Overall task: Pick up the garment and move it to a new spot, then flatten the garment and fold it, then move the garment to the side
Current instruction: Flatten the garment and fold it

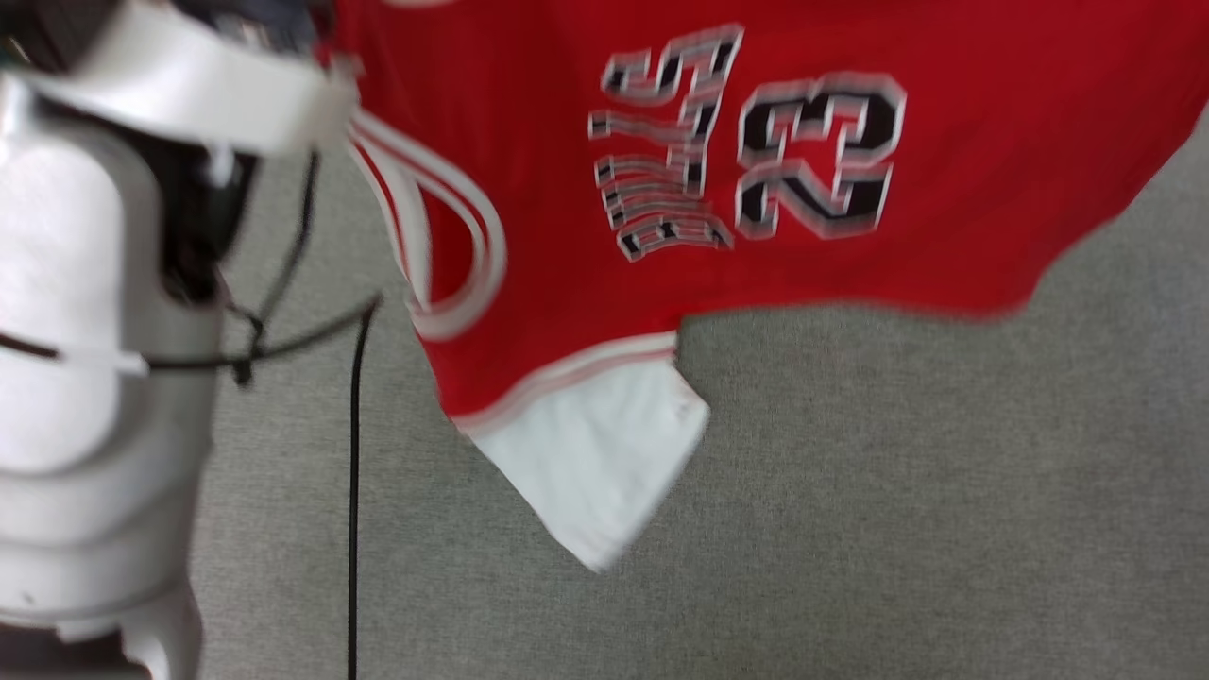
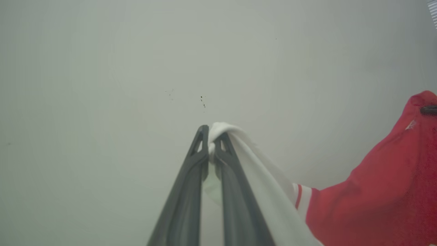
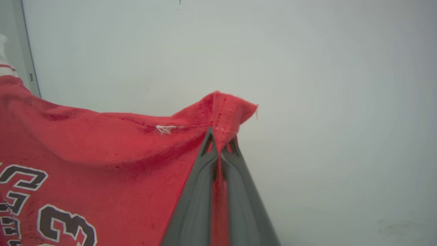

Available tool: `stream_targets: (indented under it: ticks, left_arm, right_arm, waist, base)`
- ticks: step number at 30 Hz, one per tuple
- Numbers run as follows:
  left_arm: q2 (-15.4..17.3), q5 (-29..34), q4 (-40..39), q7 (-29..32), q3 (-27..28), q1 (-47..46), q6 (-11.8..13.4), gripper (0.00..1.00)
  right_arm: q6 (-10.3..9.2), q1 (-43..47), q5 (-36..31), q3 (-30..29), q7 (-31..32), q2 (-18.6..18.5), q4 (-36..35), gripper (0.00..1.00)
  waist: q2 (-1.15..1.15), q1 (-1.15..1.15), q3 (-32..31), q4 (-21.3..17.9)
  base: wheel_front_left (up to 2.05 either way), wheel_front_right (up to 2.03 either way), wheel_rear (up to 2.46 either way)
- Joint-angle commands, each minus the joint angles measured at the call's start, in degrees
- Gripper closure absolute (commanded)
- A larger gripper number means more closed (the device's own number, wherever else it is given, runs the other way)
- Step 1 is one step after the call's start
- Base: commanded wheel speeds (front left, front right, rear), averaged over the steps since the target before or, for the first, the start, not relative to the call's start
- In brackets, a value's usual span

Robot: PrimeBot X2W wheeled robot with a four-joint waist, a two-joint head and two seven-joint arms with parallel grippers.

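Note:
The garment [image 1: 812,161], a red jersey with white sleeves and black lettering, hangs stretched in the air above grey carpet, its printed side toward the head camera. One white sleeve [image 1: 604,463] dangles below it. My left gripper [image 2: 212,136] is shut on the white sleeve cloth [image 2: 259,177], with red body cloth [image 2: 385,191] trailing to the right. My right gripper [image 3: 220,141] is shut on a red hemmed corner [image 3: 225,109] of the garment [image 3: 102,164]. My pale left forearm [image 1: 85,359] rises at the head view's left edge.
Grey carpet [image 1: 897,491] spreads beneath the hanging cloth. A black cable [image 1: 354,491] runs down beside my left arm. Both wrist views look toward a plain pale wall [image 2: 136,68], with a grey frame edge [image 3: 29,51] at the far left of the right wrist view.

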Motion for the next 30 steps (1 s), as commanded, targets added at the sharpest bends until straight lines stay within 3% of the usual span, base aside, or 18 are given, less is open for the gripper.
stream_targets:
  ticks: [1,6,17,24,30]
  left_arm:
    - [1.2,0.4,1.0,0.4,-0.3,-4.4,-0.1,1.0]
    - [2.7,0.3,5.8,1.3,-1.7,-18.7,-0.4,1.0]
    - [6.2,-1.0,22.9,-2.2,-6.8,-45.8,-0.5,1.0]
    - [7.4,-1.9,31.1,-4.7,-9.3,-53.5,-0.5,1.0]
    - [7.5,-3.5,35.4,-7.2,-11.9,-52.2,-0.5,1.0]
  right_arm:
    - [-0.09,-3.9,-0.8,-0.9,0.4,1.0,0.8,1.0]
    - [-0.09,-16.7,-4.2,-2.4,0.0,3.1,5.2,1.0]
    - [-0.08,-40.3,-8.8,0.1,-5.0,6.9,20.3,1.0]
    - [-0.08,-48.6,-9.9,1.7,-9.8,7.8,29.3,1.0]
    - [-0.08,-49.3,-8.3,4.1,-13.1,8.6,35.3,1.0]
  waist:
    - [0.0,0.0,3.6,-1.0]
    - [0.0,0.0,8.5,-1.8]
    - [0.0,0.0,15.4,-3.2]
    - [0.0,0.0,18.5,-3.7]
    - [0.0,0.0,21.2,-3.3]
  base:
    - [0.0,0.0,0.0]
    - [0.0,0.0,0.0]
    - [0.0,0.0,0.0]
    - [0.0,0.0,0.0]
    - [0.0,0.0,0.0]
